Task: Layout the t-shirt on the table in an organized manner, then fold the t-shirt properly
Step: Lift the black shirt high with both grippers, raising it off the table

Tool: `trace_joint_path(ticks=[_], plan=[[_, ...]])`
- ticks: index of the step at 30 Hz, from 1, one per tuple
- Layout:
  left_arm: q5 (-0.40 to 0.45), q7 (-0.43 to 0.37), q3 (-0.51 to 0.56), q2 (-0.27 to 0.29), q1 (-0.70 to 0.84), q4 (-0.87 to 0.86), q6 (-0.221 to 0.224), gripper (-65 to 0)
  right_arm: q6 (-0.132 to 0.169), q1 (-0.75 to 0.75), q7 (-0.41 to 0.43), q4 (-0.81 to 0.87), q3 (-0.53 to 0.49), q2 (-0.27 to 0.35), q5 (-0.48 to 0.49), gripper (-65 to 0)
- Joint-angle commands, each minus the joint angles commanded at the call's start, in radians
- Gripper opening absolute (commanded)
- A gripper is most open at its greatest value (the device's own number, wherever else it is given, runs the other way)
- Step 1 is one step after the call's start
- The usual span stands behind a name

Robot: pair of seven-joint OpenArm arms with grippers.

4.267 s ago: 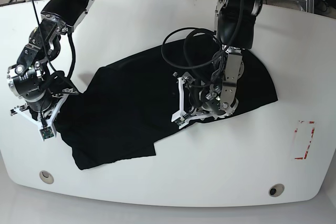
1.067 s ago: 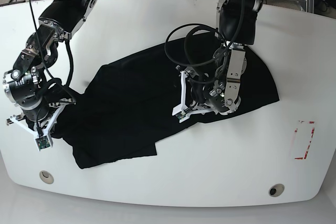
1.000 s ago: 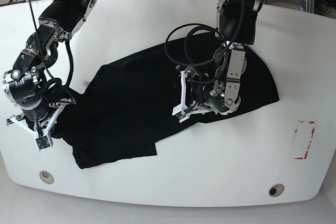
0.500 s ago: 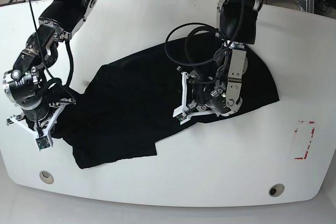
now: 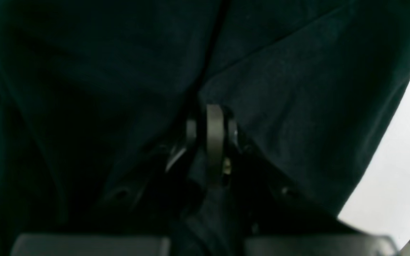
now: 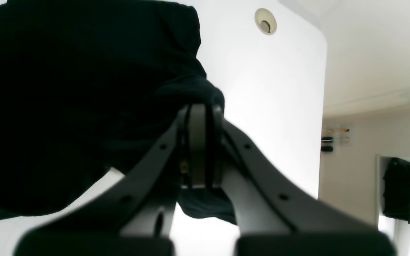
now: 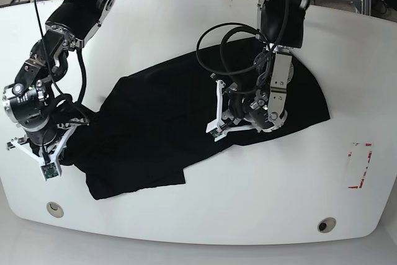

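T-shirt spread mid-frame on counter; left pincer clenched on fabric, right pincer clenched on shirt's left edge.

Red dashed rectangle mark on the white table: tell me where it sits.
In the base view, the red dashed rectangle mark sits near the table's right edge, clear of the black t-shirt.
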Motion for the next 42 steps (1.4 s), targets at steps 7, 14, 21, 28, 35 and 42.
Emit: trace_joint_path(ticks=[7,14,21,28,35,42], plan=[[0.0,0.0,-0.002,-0.002,0.0,0.005,0.0,-64.4,0.0,0.021,0.0,0.0,0.0,0.0,0.0,-64.5],[0.0,0.014,-0.002,-0.002,-0.015,0.086,0.0,-64.3,0.0,0.086,0.0,0.002,0.0,-0.002,-0.002,-64.5],[0.032,0.034,-0.003,0.0,-0.1,0.16,0.0,-64.4,0.0,0.183,0.0,-0.002,0.0,0.0,-0.006,-64.5],[0.074,0.034,-0.077,0.0,-0.215,0.265,0.0,-64.4,0.0,0.259,0.0,-0.002,-0.002,-0.002,-0.006,-64.5],[0.075,0.068,-0.118,-0.031,-0.393,0.305,0.0,-64.4,0.0,0.348,0.0,-0.063,-0.008,0.0,-0.006,-64.5],[0.068,0.133,-0.089,-0.068,-0.571,0.324,0.0,-64.4,0.0,0.466,0.054,-0.169,-0.114,0.028,-0.009,-64.5]])
